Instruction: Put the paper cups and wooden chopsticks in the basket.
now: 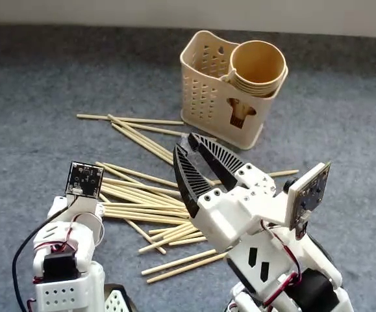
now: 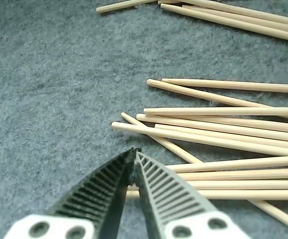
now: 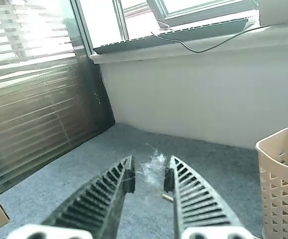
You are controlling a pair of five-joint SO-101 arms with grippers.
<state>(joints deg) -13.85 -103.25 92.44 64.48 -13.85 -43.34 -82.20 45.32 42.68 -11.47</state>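
Have left hand (image 2: 135,154) closed, empty, tips beside chopsticks (image 2: 218,127) on worktop (image 2: 44,89). Have right hand (image 3: 149,174) slightly parted, wisp of clear plastic film between tips, raised near basket (image 1: 204,84) holding stacked cups (image 1: 258,65).

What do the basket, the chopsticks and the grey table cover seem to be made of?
The basket looks like moulded plastic: cream, smooth, with regular cut-out holes. The chopsticks appear to be bare pale wood, matte, unvarnished as far as shows. The table cover is probably felt or short carpet: grey, fuzzy, mottled.
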